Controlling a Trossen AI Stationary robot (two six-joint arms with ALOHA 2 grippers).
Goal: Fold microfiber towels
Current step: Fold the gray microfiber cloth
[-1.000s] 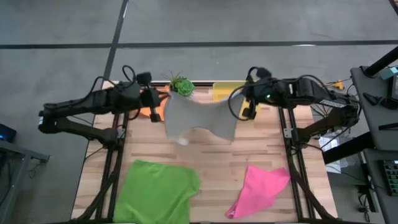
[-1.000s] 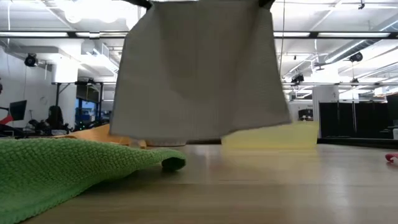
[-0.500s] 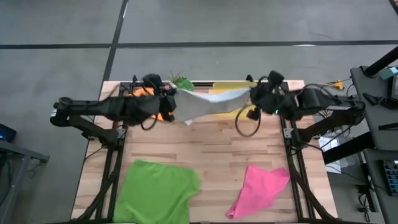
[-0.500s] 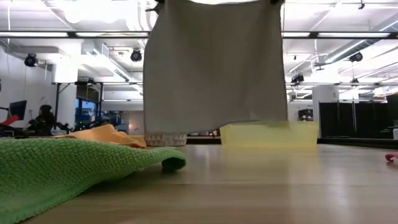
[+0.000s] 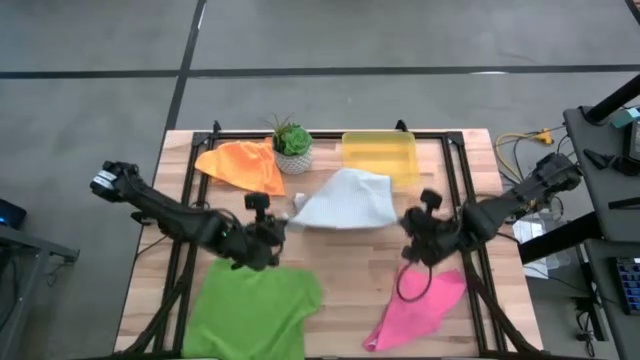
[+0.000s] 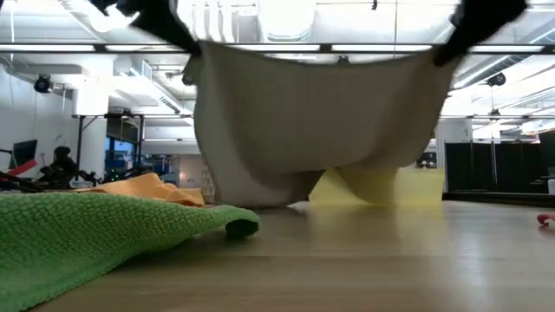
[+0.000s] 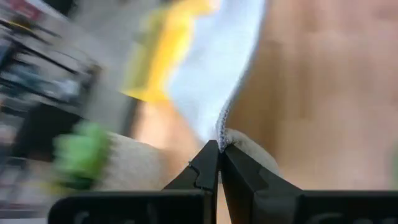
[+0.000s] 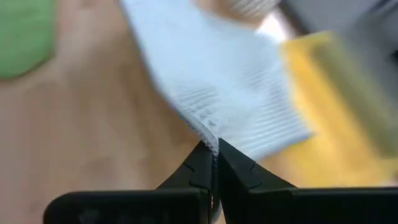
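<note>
My left gripper (image 7: 219,148) and right gripper (image 8: 214,151) each pinch a corner of the light grey towel (image 5: 345,200), stretching it just in front of the yellow bin (image 5: 380,152). The green towel (image 5: 252,313) and pink towel (image 5: 418,305) lie nearer, the orange towel (image 5: 240,163) left of the bin.

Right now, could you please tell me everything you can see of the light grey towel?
The light grey towel is a soft, plain cloth with a fine ribbed weave, held up by two corners. The left gripper pinches one corner in shut jaws, the right gripper the other. Between them it sags in a curve; its far part drapes down to the wooden table, just in front of the yellow bin. It lies clear of the other towels.
</note>
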